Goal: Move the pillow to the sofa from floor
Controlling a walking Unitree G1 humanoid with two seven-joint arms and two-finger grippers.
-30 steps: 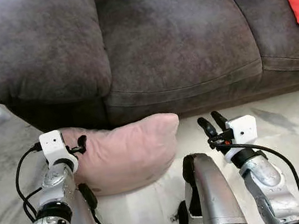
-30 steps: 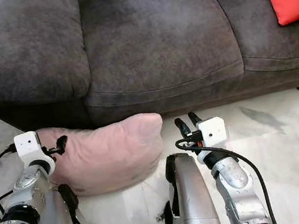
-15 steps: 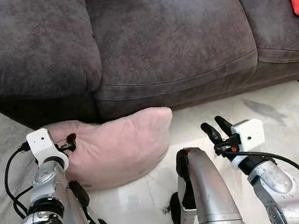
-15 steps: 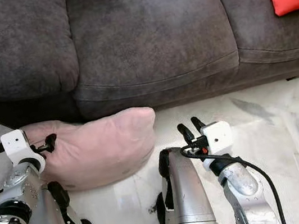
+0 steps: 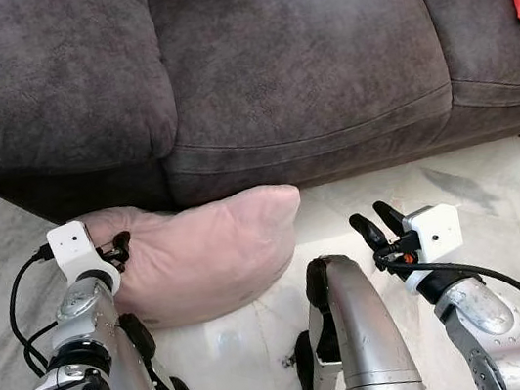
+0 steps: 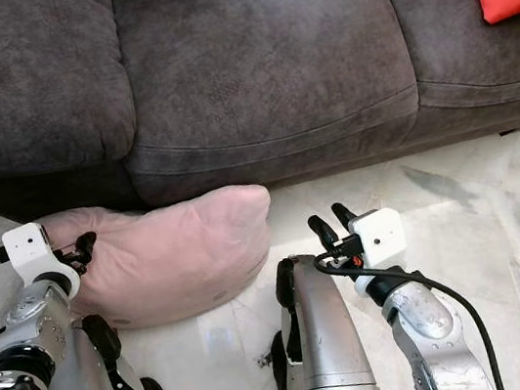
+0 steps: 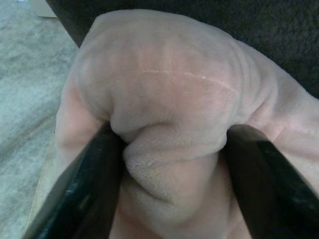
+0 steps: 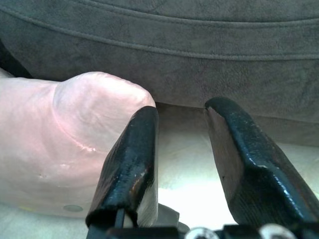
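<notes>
1. The sofa (image 5: 298, 60) fills the far side, its seat above the floor (image 5: 496, 187).
2. The pillow (image 5: 205, 253) lies on the floor against the sofa's base, long axis left to right.
3. The left gripper (image 7: 167, 149) pinches a fold at the pillow's left end.
4. The right gripper (image 5: 376, 224), fingers spread and empty, sits right of the pillow's other end, near but apart.

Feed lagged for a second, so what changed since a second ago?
Mostly the camera shifted. The left gripper stays pinched on the pink pillow, which still lies on the floor against the sofa. The right gripper stays open, apart from the pillow.
</notes>
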